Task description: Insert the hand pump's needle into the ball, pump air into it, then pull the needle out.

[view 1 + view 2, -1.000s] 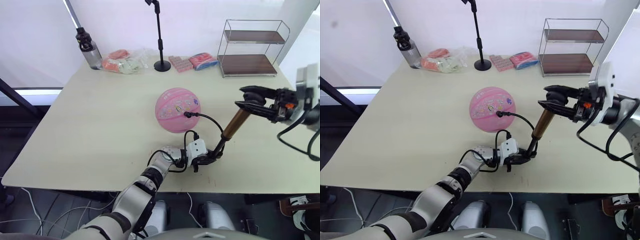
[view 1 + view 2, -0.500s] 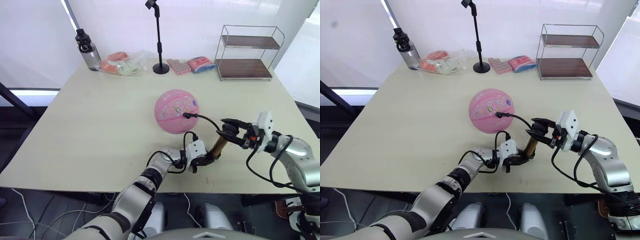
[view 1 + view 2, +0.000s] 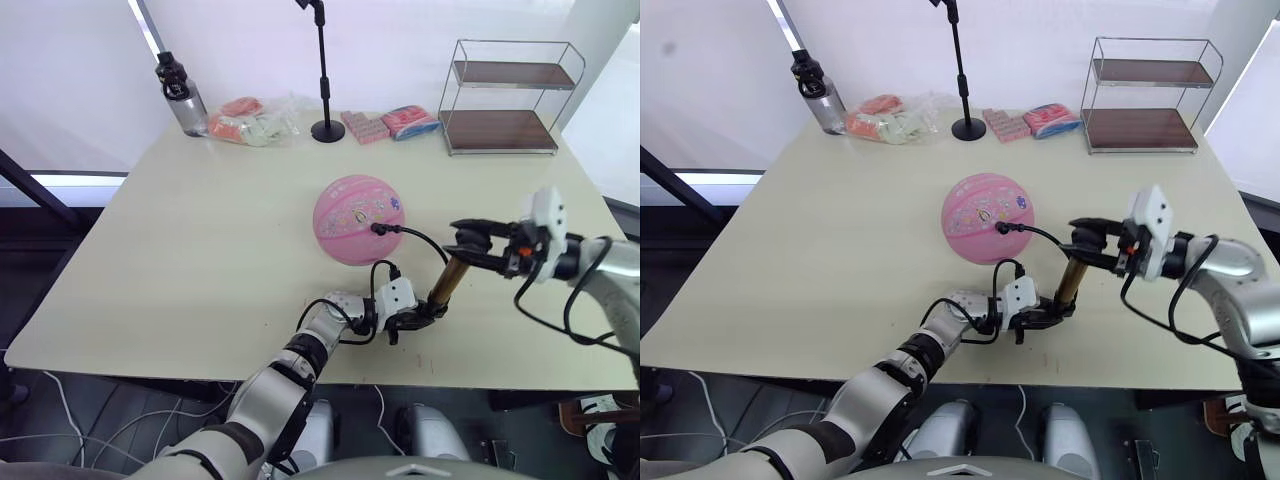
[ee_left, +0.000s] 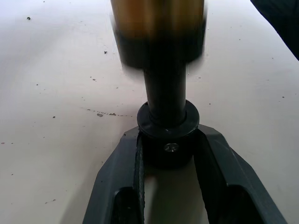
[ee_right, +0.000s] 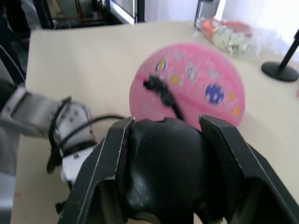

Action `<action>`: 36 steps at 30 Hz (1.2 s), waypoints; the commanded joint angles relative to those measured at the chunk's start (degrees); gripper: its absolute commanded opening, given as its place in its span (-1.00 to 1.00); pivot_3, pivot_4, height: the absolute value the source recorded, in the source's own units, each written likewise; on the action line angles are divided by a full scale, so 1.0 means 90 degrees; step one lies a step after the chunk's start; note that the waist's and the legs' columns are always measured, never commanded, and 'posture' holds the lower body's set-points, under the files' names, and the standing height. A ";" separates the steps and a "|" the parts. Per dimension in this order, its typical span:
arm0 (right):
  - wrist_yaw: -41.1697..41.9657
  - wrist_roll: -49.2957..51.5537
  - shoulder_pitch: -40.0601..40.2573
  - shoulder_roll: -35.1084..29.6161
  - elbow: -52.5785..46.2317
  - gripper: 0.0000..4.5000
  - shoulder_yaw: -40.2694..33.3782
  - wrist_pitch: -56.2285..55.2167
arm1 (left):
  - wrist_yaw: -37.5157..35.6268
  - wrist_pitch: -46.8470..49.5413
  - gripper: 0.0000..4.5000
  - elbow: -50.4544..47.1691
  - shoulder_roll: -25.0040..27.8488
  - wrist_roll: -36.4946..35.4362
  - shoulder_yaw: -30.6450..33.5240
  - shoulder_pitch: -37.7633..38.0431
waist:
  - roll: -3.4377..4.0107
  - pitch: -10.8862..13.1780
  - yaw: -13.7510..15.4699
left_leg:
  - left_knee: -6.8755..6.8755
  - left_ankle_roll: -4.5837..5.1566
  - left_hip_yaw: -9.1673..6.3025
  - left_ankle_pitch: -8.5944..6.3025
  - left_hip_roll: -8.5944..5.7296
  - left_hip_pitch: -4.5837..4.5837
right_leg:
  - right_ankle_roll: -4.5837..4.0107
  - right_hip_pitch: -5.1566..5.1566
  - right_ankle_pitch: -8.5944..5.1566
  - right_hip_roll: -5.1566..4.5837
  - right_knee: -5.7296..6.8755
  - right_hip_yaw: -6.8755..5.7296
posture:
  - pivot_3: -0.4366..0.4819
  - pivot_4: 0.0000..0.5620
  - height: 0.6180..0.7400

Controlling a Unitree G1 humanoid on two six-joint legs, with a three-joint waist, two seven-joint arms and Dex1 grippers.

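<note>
The pink ball (image 3: 356, 219) rests mid-table. The hose's black fitting (image 3: 379, 228) sits against the side of the ball facing me; the needle itself is hidden there. A thin black hose (image 3: 420, 240) loops from it down to the hand pump (image 3: 446, 283), which leans up to the right from the table. My left gripper (image 3: 418, 316) lies on the table, shut on the pump's black lower end (image 4: 167, 142). Just right of the ball, my right gripper (image 3: 463, 240) is shut on the pump's black handle (image 5: 163, 172) at the upper end.
Along the far edge stand a dark bottle (image 3: 180, 95), clear bags of packets (image 3: 248, 120), a black stand (image 3: 324, 128), pink packets (image 3: 392, 123) and a two-tier wire shelf (image 3: 512, 100). The table's near edge (image 3: 330, 368) runs just below my left gripper.
My right gripper drove the handle down toward the left gripper, shortening the pump, then lifted it partway back up. The left gripper and ball stayed put. The camera shifted slightly.
</note>
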 commanded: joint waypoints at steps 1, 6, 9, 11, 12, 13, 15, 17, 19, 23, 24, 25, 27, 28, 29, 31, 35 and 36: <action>-0.0201 0.0875 -0.0747 -0.0409 -0.0331 -0.26 -0.1070 0.0572 | 0.0039 0.0528 -0.55 0.0835 0.0311 0.0458 -0.0225 0.0518 | 0.0007 0.0022 -0.0001 | 0.0004 0.0000 0.0000 0.0000 0.0001 0.0000 | 0.0001 0.0001 0.0000 -0.0001 0.0000 0.0000 | -0.05 -0.47 1.00; -0.0308 0.1545 -0.1311 -0.0795 -0.0321 -0.26 -0.1597 0.1259 | 0.0029 0.0533 -0.55 0.0836 0.0315 0.0457 -0.0222 0.0515 | 0.0014 0.0035 -0.0002 | 0.0007 0.0000 0.0001 0.0000 0.0003 -0.0002 | 0.0001 0.0000 0.0001 -0.0002 0.0000 -0.0002 | -0.05 -0.47 1.00; -0.0442 0.1837 -0.1551 -0.0888 -0.0338 -0.26 -0.1778 0.1546 | 0.0029 0.0536 -0.55 0.0835 0.0328 0.0460 -0.0225 0.0509 | 0.0017 0.0048 -0.0002 | 0.0007 0.0000 0.0001 0.0000 0.0002 -0.0002 | 0.0001 0.0000 0.0001 -0.0004 0.0000 0.0000 | -0.05 -0.47 1.00; -0.0488 0.1834 -0.1534 -0.0896 -0.0378 -0.26 -0.1769 0.1607 | 0.0022 0.0533 -0.55 0.0833 0.0333 0.0461 -0.0231 0.0509 | 0.0018 0.0056 -0.0001 | 0.0007 0.0000 0.0000 0.0000 0.0004 -0.0005 | 0.0001 -0.0002 0.0001 -0.0003 0.0000 -0.0002 | -0.05 -0.47 1.00; -0.0472 0.1772 -0.1384 -0.0875 -0.0439 -0.26 -0.1712 0.1598 | 0.0020 0.0531 -0.55 0.0831 0.0335 0.0461 -0.0233 0.0511 | 0.0019 0.0058 -0.0002 | 0.0007 0.0000 0.0001 0.0000 0.0003 -0.0005 | 0.0001 -0.0002 0.0001 -0.0004 0.0000 -0.0001 | -0.05 -0.47 1.00; -0.0450 0.1682 -0.1201 -0.0855 -0.0499 -0.26 -0.1627 0.1578 | 0.0015 0.0531 -0.55 0.0830 0.0335 0.0460 -0.0233 0.0514 | 0.0019 0.0059 -0.0002 | 0.0007 0.0000 0.0002 0.0000 0.0002 -0.0005 | 0.0001 -0.0002 0.0001 -0.0004 0.0000 -0.0001 | -0.05 -0.47 1.00; -0.0343 0.1358 -0.0789 -0.0831 -0.0620 -0.26 -0.1364 0.1423 | 0.0009 0.0534 -0.55 0.0827 0.0336 0.0456 -0.0232 0.0519 | 0.0017 0.0059 0.0001 | 0.0007 0.0001 0.0002 0.0000 0.0001 -0.0005 | 0.0001 -0.0002 0.0001 -0.0004 0.0000 -0.0001 | -0.05 -0.47 1.00; -0.0305 0.1174 -0.0522 -0.0765 -0.0686 -0.26 -0.1217 0.1307 | 0.0004 0.0535 -0.55 0.0821 0.0336 0.0449 -0.0234 0.0526 | 0.0009 0.0053 -0.0002 | 0.0007 0.0000 0.0004 0.0000 0.0001 -0.0004 | 0.0001 0.0001 0.0000 -0.0001 0.0000 -0.0006 | -0.05 -0.47 1.00; -0.0211 0.0588 0.0020 -0.0677 -0.0639 -0.26 -0.0761 0.0887 | -0.0002 0.0530 -0.55 0.0811 0.0334 0.0448 -0.0238 0.0535 | -0.0006 0.0040 -0.0007 | 0.0007 0.0000 0.0004 0.0000 0.0004 -0.0001 | 0.0001 0.0005 0.0000 0.0002 0.0000 -0.0008 | -0.05 -0.47 1.00; -0.0297 -0.0145 0.0629 -0.0169 -0.0422 -0.26 -0.0066 0.0194 | 0.0004 0.0526 -0.55 0.0789 0.0334 0.0451 -0.0242 0.0559 | -0.0053 -0.0029 -0.0039 | 0.0006 -0.0003 0.0000 -0.0002 0.0012 0.0014 | 0.0000 0.0009 -0.0001 0.0003 0.0000 -0.0003 | -0.05 -0.47 1.00; -0.0356 -0.0338 0.0765 -0.0041 -0.0353 -0.26 0.0114 0.0069 | 0.0016 0.0533 -0.55 0.0782 0.0334 0.0446 -0.0233 0.0566 | -0.0059 -0.0038 -0.0047 | 0.0006 -0.0003 0.0000 -0.0002 0.0014 0.0016 | 0.0000 0.0010 0.0000 0.0004 0.0001 -0.0003 | -0.05 -0.47 1.00; -0.0315 -0.0576 0.0895 0.0017 -0.0276 -0.26 0.0321 -0.0121 | 0.0030 0.0540 -0.55 0.0777 0.0335 0.0443 -0.0225 0.0570 | -0.0069 -0.0052 -0.0054 | 0.0006 -0.0005 0.0000 -0.0003 0.0017 0.0018 | 0.0000 0.0010 -0.0001 0.0004 0.0000 -0.0002 | -0.05 -0.47 1.00; -0.0391 -0.0783 0.1073 0.0244 -0.0109 -0.26 0.0526 -0.0291 | 0.0042 0.0544 -0.55 0.0768 0.0335 0.0441 -0.0213 0.0579 | -0.0070 -0.0073 -0.0061 | 0.0005 -0.0009 -0.0001 -0.0006 0.0020 0.0020 | -0.0002 0.0012 -0.0001 0.0005 0.0000 -0.0002 | -0.05 -0.47 1.00; -0.0385 -0.0859 0.1146 0.0323 -0.0054 -0.26 0.0610 -0.0381 | 0.0042 0.0544 -0.55 0.0765 0.0336 0.0444 -0.0212 0.0581 | -0.0070 -0.0077 -0.0061 | 0.0004 -0.0013 -0.0001 -0.0008 0.0020 0.0021 | -0.0002 0.0012 -0.0001 0.0005 0.0001 -0.0002 | -0.05 -0.47 1.00; -0.0429 -0.0889 0.1201 0.0430 0.0008 -0.26 0.0644 -0.0433 | 0.0042 0.0540 -0.55 0.0761 0.0338 0.0448 -0.0213 0.0585 | -0.0069 -0.0079 -0.0061 | 0.0004 -0.0013 -0.0001 -0.0008 0.0020 0.0020 | -0.0002 0.0012 -0.0001 0.0005 0.0000 -0.0002 | -0.05 -0.47 1.00; -0.0463 -0.1106 0.1324 0.0577 0.0215 -0.26 0.0761 -0.0638 | 0.0042 0.0541 -0.55 0.0756 0.0338 0.0451 -0.0216 0.0590 | -0.0069 -0.0084 -0.0061 | 0.0003 -0.0012 -0.0002 -0.0007 0.0019 0.0021 | -0.0001 0.0011 -0.0001 0.0005 0.0000 -0.0002 | -0.05 -0.47 1.00; -0.0484 -0.1485 0.1493 0.0736 0.0616 -0.26 0.0919 -0.0996 | 0.0037 0.0544 -0.55 0.0754 0.0339 0.0451 -0.0215 0.0594 | -0.0065 -0.0087 -0.0055 | 0.0002 -0.0005 -0.0003 -0.0003 0.0019 0.0021 | -0.0002 0.0012 -0.0001 0.0007 0.0000 -0.0003 | -0.05 -0.47 1.00; -0.0474 -0.1555 0.1538 0.0761 0.0700 -0.26 0.0958 -0.1089 | 0.0034 0.0543 -0.55 0.0753 0.0339 0.0451 -0.0216 0.0596 | -0.0065 -0.0088 -0.0053 | 0.0002 -0.0005 -0.0003 -0.0003 0.0018 0.0021 | -0.0002 0.0011 -0.0001 0.0006 0.0000 -0.0003 | -0.05 -0.47 1.00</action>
